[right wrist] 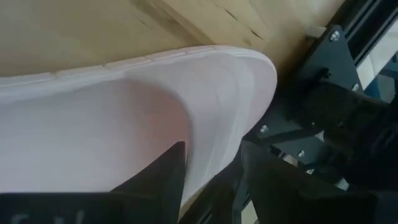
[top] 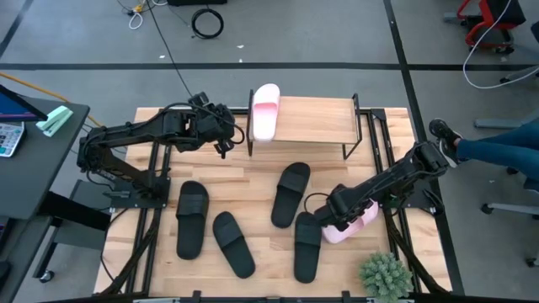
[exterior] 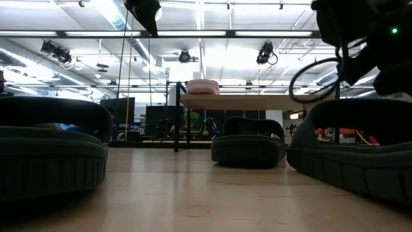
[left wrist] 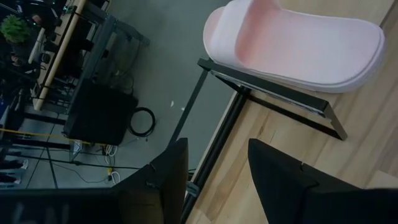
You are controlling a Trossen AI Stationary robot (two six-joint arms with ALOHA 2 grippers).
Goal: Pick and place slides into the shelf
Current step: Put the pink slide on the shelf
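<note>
- one pink slide already sits on the shelf at its left end; left pincer hangs spread just left of it, holding nothing
- right pincer is spread around the second pink slide at the desk right edge, not pinching yet
- looks like light squashy foam, I'd pinch the side wall or strap

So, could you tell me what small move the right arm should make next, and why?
Probably close the right gripper on the pink slide beneath it. Its fingers stand open around the slide's edge near the table's right side, so no grip is made yet. The other pink slide already lies on the shelf, and the left gripper hangs open beside it.
</note>
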